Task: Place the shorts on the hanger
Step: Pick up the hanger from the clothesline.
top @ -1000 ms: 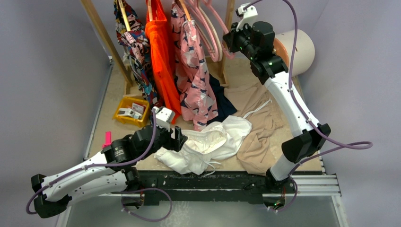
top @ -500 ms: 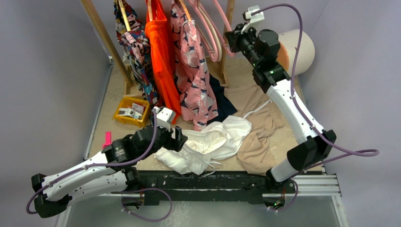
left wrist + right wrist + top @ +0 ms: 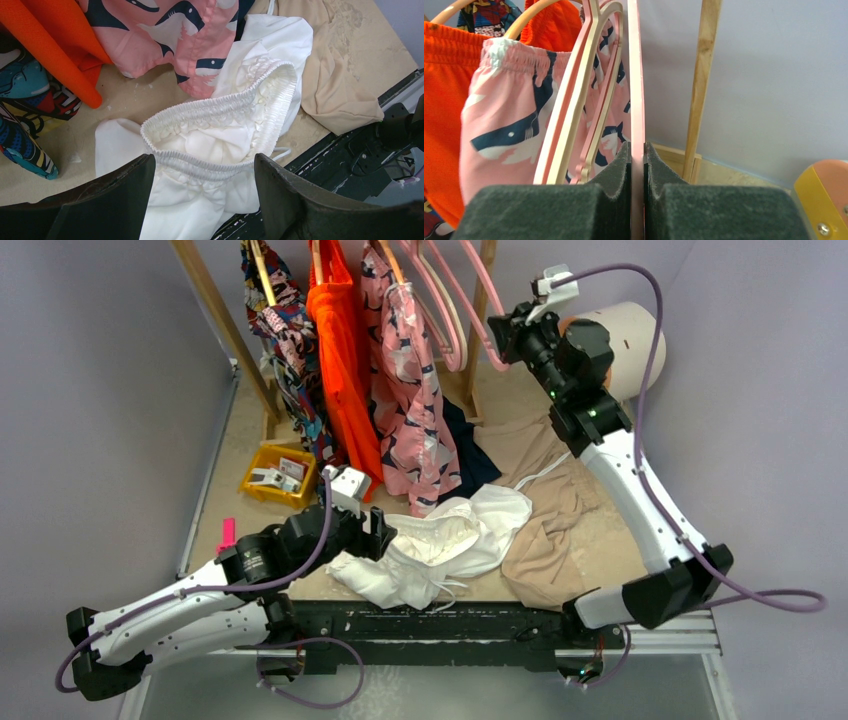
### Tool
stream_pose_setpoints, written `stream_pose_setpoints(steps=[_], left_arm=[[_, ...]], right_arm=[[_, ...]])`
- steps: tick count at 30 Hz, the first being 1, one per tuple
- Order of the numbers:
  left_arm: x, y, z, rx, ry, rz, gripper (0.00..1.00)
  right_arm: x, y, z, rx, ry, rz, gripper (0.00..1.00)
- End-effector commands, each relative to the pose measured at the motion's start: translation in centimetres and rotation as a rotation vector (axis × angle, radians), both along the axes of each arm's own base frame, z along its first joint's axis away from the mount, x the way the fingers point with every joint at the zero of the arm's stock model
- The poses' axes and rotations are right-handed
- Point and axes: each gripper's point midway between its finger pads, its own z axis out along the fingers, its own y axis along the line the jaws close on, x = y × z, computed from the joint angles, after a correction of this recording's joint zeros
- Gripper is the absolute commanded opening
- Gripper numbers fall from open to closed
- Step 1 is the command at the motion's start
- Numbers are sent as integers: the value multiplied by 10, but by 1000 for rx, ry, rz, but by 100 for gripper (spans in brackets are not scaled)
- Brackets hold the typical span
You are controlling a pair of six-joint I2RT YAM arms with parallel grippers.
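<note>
The white shorts (image 3: 450, 535) lie crumpled at the table's near edge, the gathered waistband (image 3: 215, 107) gaping open. My left gripper (image 3: 385, 530) hangs just left of them, open, its fingers (image 3: 125, 190) in the air, short of the waistband. High at the back right, my right gripper (image 3: 502, 335) is shut on the pink hanger (image 3: 470, 290). In the right wrist view the hanger (image 3: 635, 75) runs edge-on as a thin pink strip, clamped between the pads (image 3: 621, 160). Its hook is out of view at the top.
More hangers (image 3: 440, 325) and pink patterned (image 3: 405, 390), orange (image 3: 340, 350) and multicoloured garments hang from a wooden rack (image 3: 215, 310). A tan garment (image 3: 550, 510) lies right of the shorts and a navy one (image 3: 468, 458) behind them. A yellow bin (image 3: 272, 475) sits left, a cylinder (image 3: 630, 335) back right.
My right arm has moved a little to the right, pulling the clamped pink hanger away from the other hangers. The left arm and the shorts have stayed still.
</note>
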Motion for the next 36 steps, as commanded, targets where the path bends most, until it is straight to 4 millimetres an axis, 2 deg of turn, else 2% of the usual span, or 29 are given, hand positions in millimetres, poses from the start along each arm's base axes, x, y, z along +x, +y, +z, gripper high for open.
stream_pose_setpoints(steps=[1,7,13,17,19,23,31,34,36], left_arm=[[6,0,17,-46,-51,16,71],[6,1,17,-47,-51,19,71],[5,1,18,-55,-48,24,71],[4,7,25,-87,-59,42,71],[3,11,33,-115,-67,47,71],[-2,20,64,-182,-88,57,71],[-7,42,151,-297,-192,83,71],[-9,51,188,-334,-243,85,71],[-9,56,210,-342,-281,83,71]], right_arm=[[-40,-25,36,56,-66,-43,0],[-78,-43,16,26,38,-56,0],[-115,-51,-10,-2,160,-25,0],[-143,-73,-26,-11,227,-84,0],[-158,-86,-25,-13,236,-116,0],[-189,-101,-15,-11,237,-130,0],[-238,-121,7,8,195,-124,0],[-265,-113,25,10,119,-16,0],[-291,-94,36,-2,53,142,0]])
